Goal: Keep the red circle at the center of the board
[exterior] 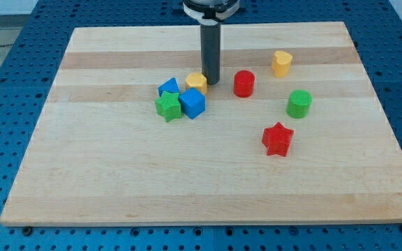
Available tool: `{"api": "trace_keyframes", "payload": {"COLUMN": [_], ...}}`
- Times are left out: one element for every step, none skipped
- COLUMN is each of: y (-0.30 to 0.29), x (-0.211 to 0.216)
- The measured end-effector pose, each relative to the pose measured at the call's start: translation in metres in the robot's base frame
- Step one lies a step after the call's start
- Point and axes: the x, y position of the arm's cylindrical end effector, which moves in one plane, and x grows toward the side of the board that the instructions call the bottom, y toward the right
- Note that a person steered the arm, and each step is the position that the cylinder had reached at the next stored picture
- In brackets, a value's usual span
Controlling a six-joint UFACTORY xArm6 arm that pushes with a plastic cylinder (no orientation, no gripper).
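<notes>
The red circle block (243, 84) stands on the wooden board (208, 181), a little above and right of its middle. My tip (210, 82) is down on the board just left of the red circle, with a small gap between them. The tip is right beside a yellow block (196, 82), at its right edge; I cannot tell if they touch.
A cluster sits left of the tip: a blue block (168, 88), a green star (167, 106) and a blue cube (192, 103). A yellow block (282, 63), a green cylinder (299, 103) and a red star (278, 139) lie to the right.
</notes>
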Motion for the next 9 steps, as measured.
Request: {"api": "trace_keyframes", "payload": {"y": [-0.003, -0.01, -0.006, 0.014, 0.045, 0.083, 0.107, 0.134, 0.133], "x": [0.0, 0.0, 0.0, -0.006, -0.01, -0.01, -0.01, -0.007, 0.011]}}
